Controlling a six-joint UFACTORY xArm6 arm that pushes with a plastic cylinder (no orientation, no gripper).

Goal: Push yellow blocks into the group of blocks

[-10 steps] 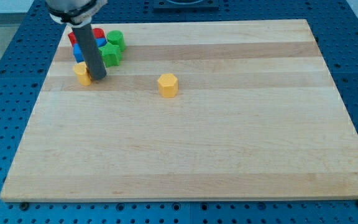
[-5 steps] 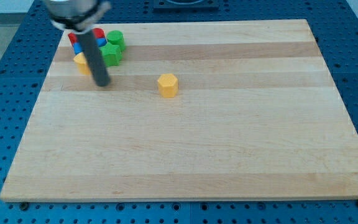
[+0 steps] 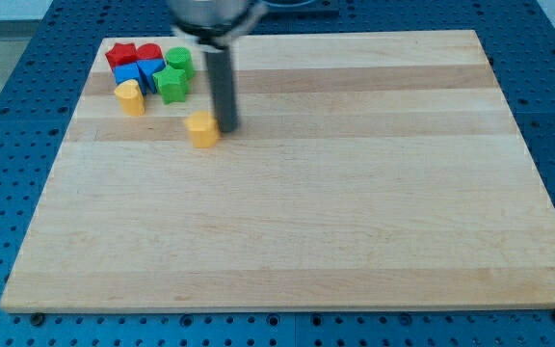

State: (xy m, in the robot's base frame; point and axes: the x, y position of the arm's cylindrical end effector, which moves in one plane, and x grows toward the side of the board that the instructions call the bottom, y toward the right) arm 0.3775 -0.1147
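Your rod tip (image 3: 227,129) touches the yellow hexagonal block's (image 3: 201,128) right; next shove it up-left toward the coloured cluster (image 3: 148,67)

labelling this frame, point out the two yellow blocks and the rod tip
yellow block by the group (image 3: 130,97), camera view, middle of its top face
loose yellow block (image 3: 201,128), camera view, middle of its front
my tip (image 3: 226,129), camera view, rod's very end, at that block's right
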